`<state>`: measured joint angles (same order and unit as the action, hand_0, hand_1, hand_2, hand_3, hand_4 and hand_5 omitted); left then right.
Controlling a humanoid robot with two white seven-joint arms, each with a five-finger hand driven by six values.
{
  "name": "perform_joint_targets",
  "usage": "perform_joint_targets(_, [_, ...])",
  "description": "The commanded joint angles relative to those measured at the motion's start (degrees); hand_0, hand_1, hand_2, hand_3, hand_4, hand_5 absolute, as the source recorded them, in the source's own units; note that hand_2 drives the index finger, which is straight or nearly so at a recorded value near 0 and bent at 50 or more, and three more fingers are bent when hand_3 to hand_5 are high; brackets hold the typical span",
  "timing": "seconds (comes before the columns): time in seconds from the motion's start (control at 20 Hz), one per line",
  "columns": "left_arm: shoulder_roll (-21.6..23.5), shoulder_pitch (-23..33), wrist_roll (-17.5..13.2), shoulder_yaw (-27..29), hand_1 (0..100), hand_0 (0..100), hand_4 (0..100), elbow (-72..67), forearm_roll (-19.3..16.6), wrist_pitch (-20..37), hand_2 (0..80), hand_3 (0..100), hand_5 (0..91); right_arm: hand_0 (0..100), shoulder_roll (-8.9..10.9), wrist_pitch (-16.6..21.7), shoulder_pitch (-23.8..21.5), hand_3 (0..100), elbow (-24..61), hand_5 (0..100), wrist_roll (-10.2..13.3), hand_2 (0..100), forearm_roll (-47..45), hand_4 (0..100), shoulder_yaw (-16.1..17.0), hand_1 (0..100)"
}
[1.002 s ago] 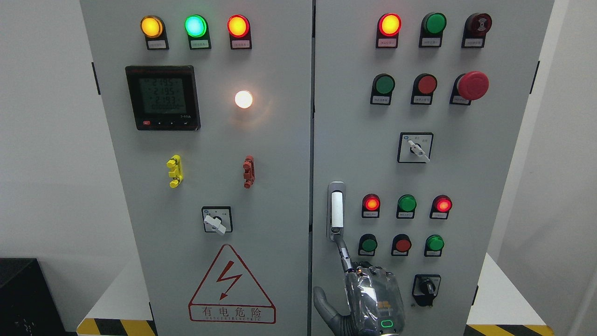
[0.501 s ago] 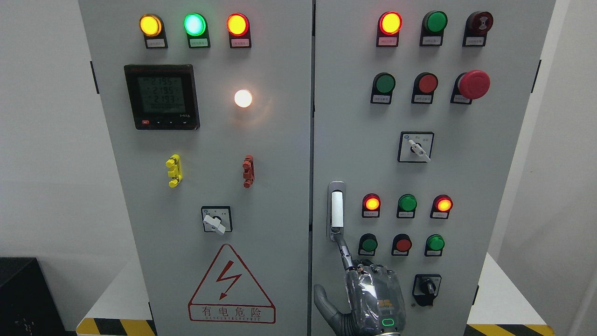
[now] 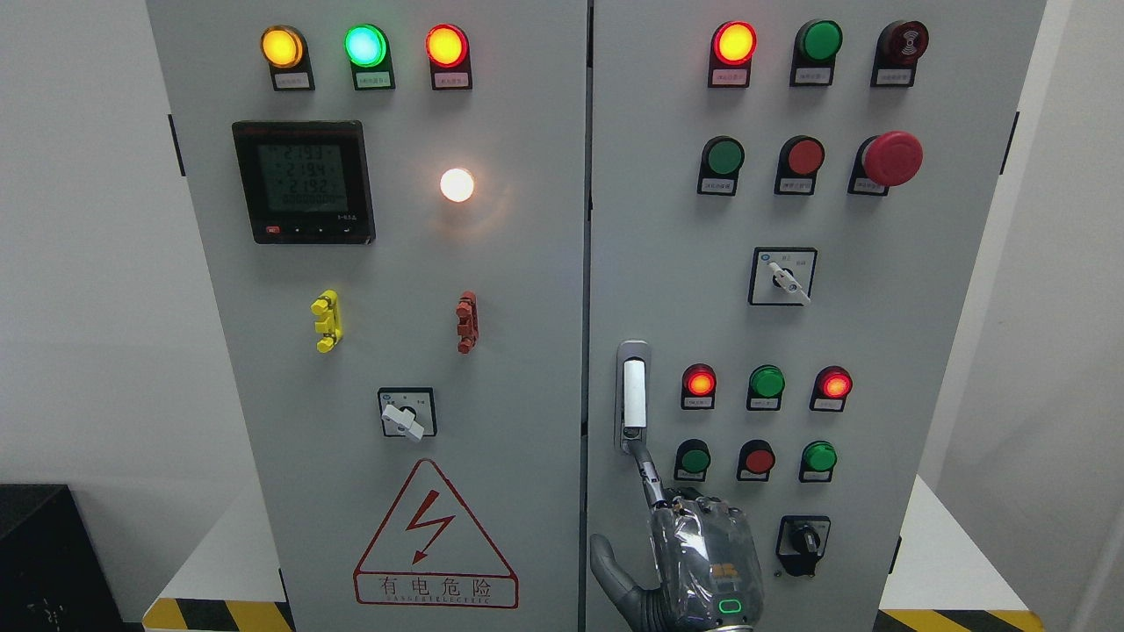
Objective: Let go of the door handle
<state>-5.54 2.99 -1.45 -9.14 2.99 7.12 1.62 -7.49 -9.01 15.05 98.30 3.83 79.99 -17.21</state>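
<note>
The door handle [image 3: 634, 395] is a white upright lever in a grey recessed plate at the left edge of the cabinet's right door [image 3: 878, 351]. My right hand [image 3: 652, 491], silver and clear-shelled, comes up from the bottom edge just below it. Its index finger [image 3: 648, 478] stretches up and touches the handle's lower end. The thumb [image 3: 606, 562] sticks out to the left and the other fingers are bent at the knuckles. Nothing is wrapped in the hand. The left arm does not show.
Both grey cabinet doors are closed along the middle seam [image 3: 587, 307]. Lit lamps, push buttons [image 3: 759, 458], a red emergency stop [image 3: 891, 158] and rotary switches [image 3: 801, 544] crowd the area right of the hand. The left door carries a meter [image 3: 303, 182] and a warning triangle [image 3: 435, 535].
The hand has not noticeably moved. Its index finger stays at the handle's lower end, and the doors have not moved.
</note>
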Motion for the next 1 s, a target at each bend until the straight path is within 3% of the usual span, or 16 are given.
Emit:
perform_joint_targets(0.0, [0.0, 0.0, -0.05, 0.0, 0, 0, 1, 0.0, 0.0, -0.04, 4.3, 11, 0.0, 36, -0.06, 0.14, 0.07, 75, 3.13, 75, -0.06, 4, -0.01, 73, -0.19, 24])
perform_joint_targets(0.95, [0.0, 0.0, -0.05, 0.0, 0, 0, 1, 0.0, 0.0, -0.04, 4.4, 10, 0.0, 36, -0.15, 0.14, 0.33, 75, 5.15, 75, -0.06, 4, -0.01, 73, -0.28, 25])
